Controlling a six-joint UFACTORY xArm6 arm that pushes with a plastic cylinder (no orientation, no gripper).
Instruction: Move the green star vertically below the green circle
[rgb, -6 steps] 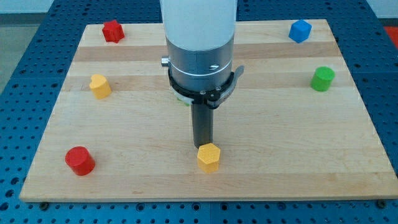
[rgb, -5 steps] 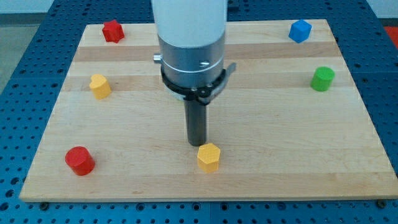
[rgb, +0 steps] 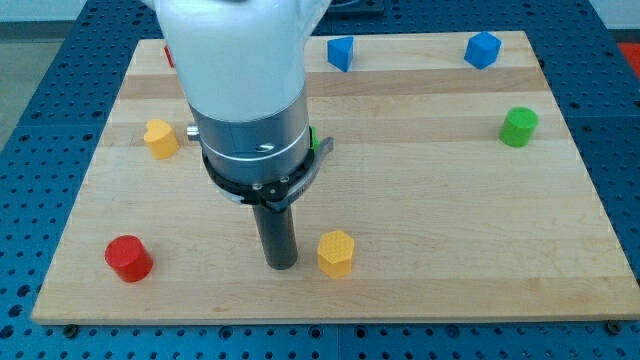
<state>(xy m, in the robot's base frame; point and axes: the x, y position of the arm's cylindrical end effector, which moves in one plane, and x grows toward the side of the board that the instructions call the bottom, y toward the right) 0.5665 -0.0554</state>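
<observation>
The green circle block (rgb: 519, 127) stands near the board's right edge. Only a thin green sliver of the green star (rgb: 313, 138) shows at the right side of the arm's grey body; the rest is hidden behind it. My tip (rgb: 281, 264) rests on the board near the view's bottom, just left of a yellow hexagonal block (rgb: 336, 252) and well below the green sliver. The tip touches no block.
A yellow block (rgb: 160, 138) sits at the left, a red round block (rgb: 129, 258) at the bottom left. Two blue blocks lie along the top edge, one at centre (rgb: 341, 52) and one at right (rgb: 482, 49). A red block at top left is almost hidden by the arm.
The arm and tip have moved left and slightly down, from just above the yellow hexagon to its left. The centre blue block and a green sliver are now uncovered; the top-left red block is covered.
</observation>
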